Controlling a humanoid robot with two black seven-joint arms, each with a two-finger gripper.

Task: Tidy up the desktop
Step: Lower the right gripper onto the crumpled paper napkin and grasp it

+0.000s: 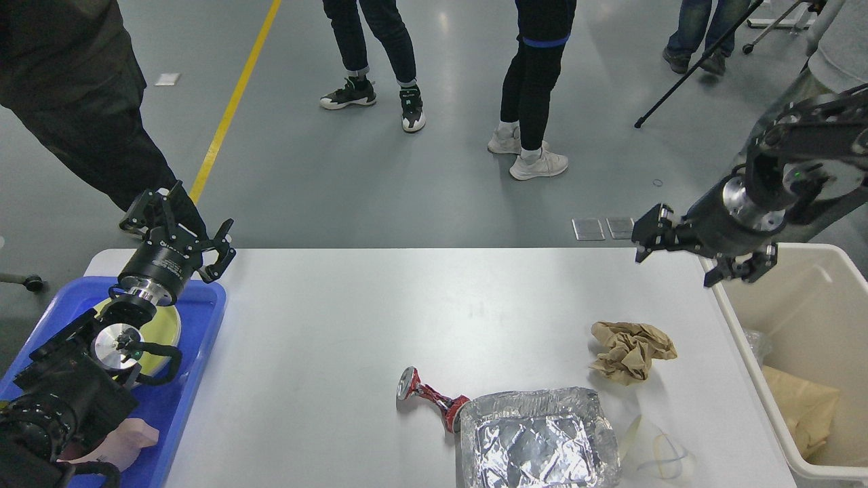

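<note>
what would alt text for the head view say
A white desktop holds a crushed red can, a foil tray and crumpled brown paper. The open left gripper hovers over a blue tray; the open right gripper hangs beside a beige bin.

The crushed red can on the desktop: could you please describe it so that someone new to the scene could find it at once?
Start at the white desktop and look to its near edge, just right of centre, where a crinkled foil tray sits. The crushed can lies against that tray's left corner. It is the only red item there, flattened, with its round silver end facing left, unlike the brown crumpled paper farther right.
</note>
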